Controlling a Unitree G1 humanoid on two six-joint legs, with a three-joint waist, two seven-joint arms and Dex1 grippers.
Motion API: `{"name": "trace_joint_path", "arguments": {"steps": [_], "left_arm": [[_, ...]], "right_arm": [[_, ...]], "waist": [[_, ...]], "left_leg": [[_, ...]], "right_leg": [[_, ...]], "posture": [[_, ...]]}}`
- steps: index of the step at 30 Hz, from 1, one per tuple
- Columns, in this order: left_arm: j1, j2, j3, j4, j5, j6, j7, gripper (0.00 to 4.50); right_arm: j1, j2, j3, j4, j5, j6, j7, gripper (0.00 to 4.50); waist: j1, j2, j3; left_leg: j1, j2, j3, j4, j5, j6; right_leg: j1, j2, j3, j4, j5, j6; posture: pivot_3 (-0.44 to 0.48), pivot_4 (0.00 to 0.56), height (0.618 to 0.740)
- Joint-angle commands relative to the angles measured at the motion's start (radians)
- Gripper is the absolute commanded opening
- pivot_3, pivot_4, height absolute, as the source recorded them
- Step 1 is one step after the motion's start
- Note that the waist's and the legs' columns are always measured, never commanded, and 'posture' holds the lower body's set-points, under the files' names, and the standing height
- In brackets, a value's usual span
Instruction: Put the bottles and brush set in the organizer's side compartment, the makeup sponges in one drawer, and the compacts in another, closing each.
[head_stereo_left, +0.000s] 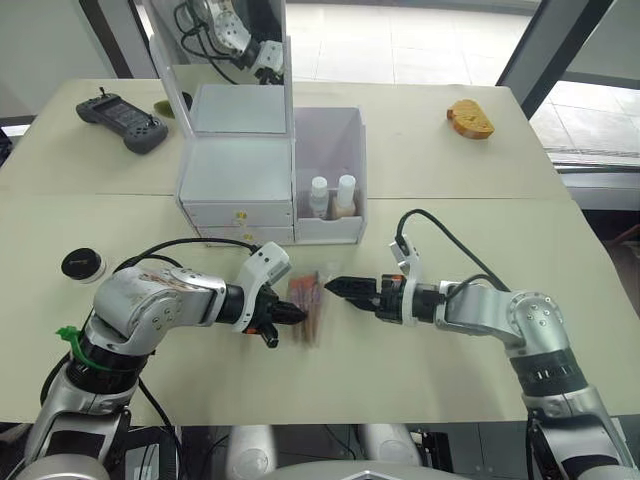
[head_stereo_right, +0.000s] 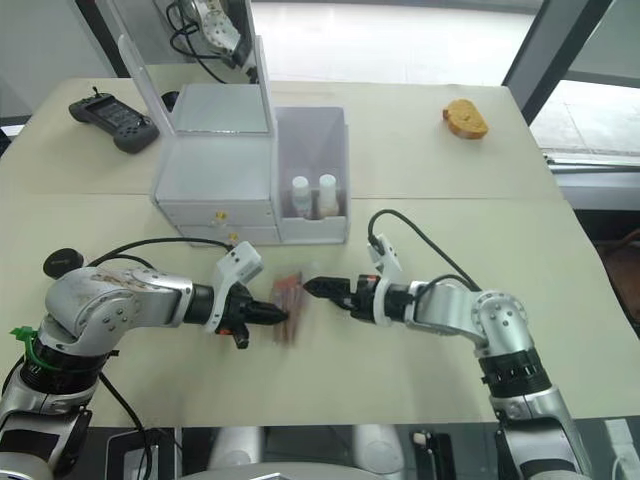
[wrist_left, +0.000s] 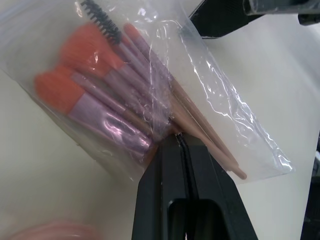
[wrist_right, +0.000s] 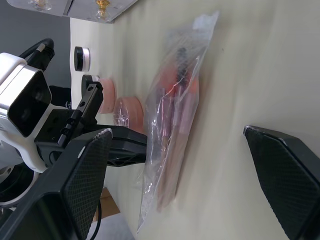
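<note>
The brush set (head_stereo_left: 307, 300), a clear pouch of pink-handled brushes, lies on the table in front of the organizer (head_stereo_left: 240, 170). My left gripper (head_stereo_left: 298, 316) is shut on the pouch's near edge, seen close up in the left wrist view (wrist_left: 176, 139). My right gripper (head_stereo_left: 335, 286) is open, its tips just right of the pouch and pointing at it. Both bottles (head_stereo_left: 332, 195) stand in the side compartment (head_stereo_left: 352, 140). One compact (head_stereo_left: 83, 264) sits at the table's left. Two pink makeup sponges (wrist_right: 112, 97) lie beyond the left gripper in the right wrist view.
The organizer's mirror lid (head_stereo_left: 215, 40) stands open and both gold-knobbed drawers (head_stereo_left: 241, 225) look shut. A black controller (head_stereo_left: 122, 120) lies at the far left. An orange-brown lump (head_stereo_left: 470, 118) rests at the far right. A table seam runs across behind the grippers.
</note>
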Motion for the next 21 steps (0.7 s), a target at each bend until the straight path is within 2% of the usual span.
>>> {"name": "trace_joint_path", "arguments": {"steps": [1,5,11,14,21], "left_arm": [[0.008,0.033,-0.036,0.022,0.057,-0.011,0.002,0.01],[0.021,0.045,-0.033,0.004,0.054,-0.017,-0.007,0.01],[0.041,0.057,-0.007,-0.019,0.046,-0.011,-0.008,0.01],[0.048,0.057,0.005,-0.024,0.052,-0.017,0.001,0.00],[0.092,0.039,0.030,-0.058,0.052,-0.029,0.022,0.00]], "right_arm": [[-0.035,0.027,0.043,0.036,-0.036,0.048,0.024,4.50],[-0.095,0.103,0.084,0.138,-0.138,0.101,0.101,4.50],[-0.166,0.165,0.072,0.303,-0.311,0.185,0.272,4.50],[-0.202,0.207,0.059,0.381,-0.397,0.215,0.359,3.84],[-0.193,0.197,0.081,0.445,-0.655,0.275,0.574,1.41]], "waist": [[-0.002,0.001,-0.001],[-0.015,0.001,-0.002],[-0.024,0.001,-0.004],[-0.027,0.002,-0.005],[-0.025,0.004,-0.009]], "left_leg": [[0.001,0.000,0.000,-0.001,0.000,0.000],[0.002,0.000,-0.001,-0.003,0.000,0.000],[0.002,0.000,-0.002,-0.004,0.000,0.000],[0.004,0.000,-0.003,-0.005,0.000,0.001],[0.003,0.000,-0.005,-0.005,-0.001,0.001]], "right_leg": [[0.000,0.000,0.000,0.000,0.000,0.000],[0.000,0.001,0.000,0.000,0.000,0.000],[0.000,0.002,0.000,0.000,0.001,0.001],[0.000,0.003,0.000,0.000,0.001,0.001],[0.000,0.003,0.000,-0.001,0.001,0.002]], "posture": [[0.000,0.150,0.705],[0.000,0.150,0.705],[0.000,0.150,0.705],[0.000,0.150,0.705],[0.000,0.150,0.705]]}}
